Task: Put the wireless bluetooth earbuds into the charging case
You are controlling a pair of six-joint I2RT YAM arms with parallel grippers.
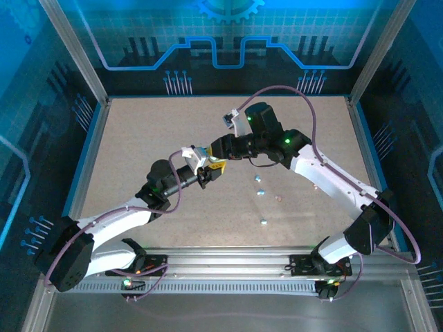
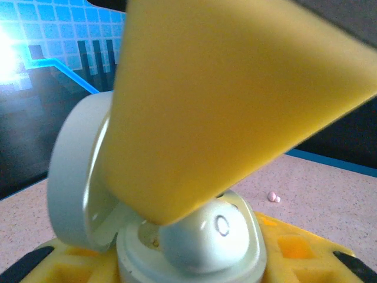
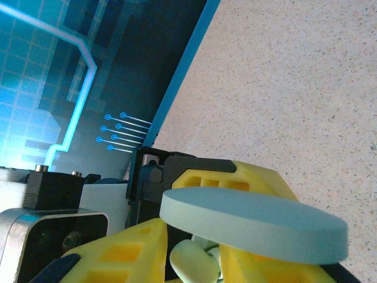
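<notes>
Left pincer [image 1: 206, 174] and right pincer [image 1: 217, 163] are meeting in the middle of the overhead view, above the worktop [image 1: 152, 131]. My left pincer is clamping the charging case [image 2: 250, 250] by its base. That is leaving the lid [image 2: 68, 177] free to swing open toward the left of the left wrist view, and it is steadying the socket for the other arm.

One earbud [image 2: 197, 239] is sitting in the mouth of the case, rounded end up. It looks not quite seated to me. My right pincer's yellow finger [image 2: 224, 100] is bearing down on it from the upper right, most likely to push it home.

From the right wrist view a pale piece is lying between my right fingers, under the lid. Whether that pincer is gripping or letting go, I cannot tell.

The other earbuds [image 1: 260, 193] are waiting loose on the worktop, lower right of centre, with a pinkish one [image 1: 279, 197] among them. They are lying well apart from the case, so each one is going to need its own pick.
</notes>
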